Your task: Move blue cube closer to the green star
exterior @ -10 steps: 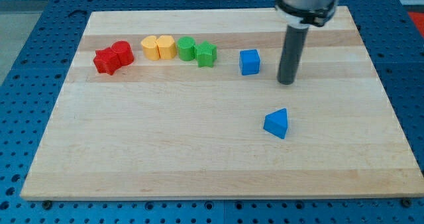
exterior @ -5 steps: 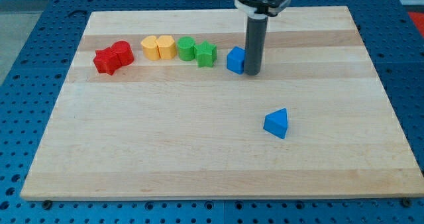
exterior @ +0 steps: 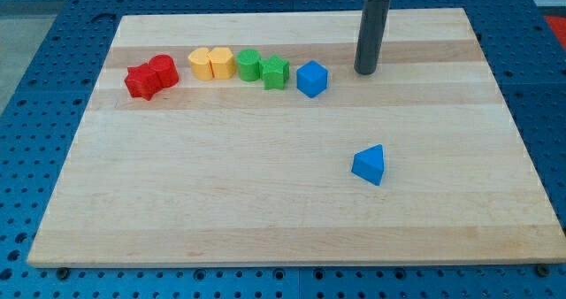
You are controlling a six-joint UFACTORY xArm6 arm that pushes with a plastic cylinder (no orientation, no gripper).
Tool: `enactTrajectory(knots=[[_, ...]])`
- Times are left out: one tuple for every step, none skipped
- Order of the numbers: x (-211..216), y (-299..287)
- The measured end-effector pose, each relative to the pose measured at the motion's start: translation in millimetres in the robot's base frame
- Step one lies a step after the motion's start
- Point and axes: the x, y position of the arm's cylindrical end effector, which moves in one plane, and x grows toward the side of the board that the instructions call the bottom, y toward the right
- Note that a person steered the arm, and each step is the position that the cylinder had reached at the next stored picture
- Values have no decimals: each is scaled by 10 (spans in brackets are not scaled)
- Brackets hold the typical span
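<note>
The blue cube [exterior: 311, 78] sits on the wooden board [exterior: 265, 184] near the view's top, just right of the green star [exterior: 276, 72], with a small gap between them. My tip [exterior: 365, 72] stands to the right of the blue cube, a little higher in the view, and apart from it.
A green rounded block [exterior: 248, 65] touches the green star's left side. Two yellow blocks [exterior: 211, 63] and two red blocks [exterior: 151, 76] continue the row to the left. A blue triangular block [exterior: 370, 164] lies lower, right of centre.
My tip pushed the blue cube left toward the green star, then drew back to the right and up the view. The cube now sits close to the star.
</note>
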Motion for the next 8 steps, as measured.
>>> enactTrajectory(knots=[[0, -118], [0, -180], [0, -241], [13, -340], [63, -432], [113, -497], [141, -577], [177, -655]])
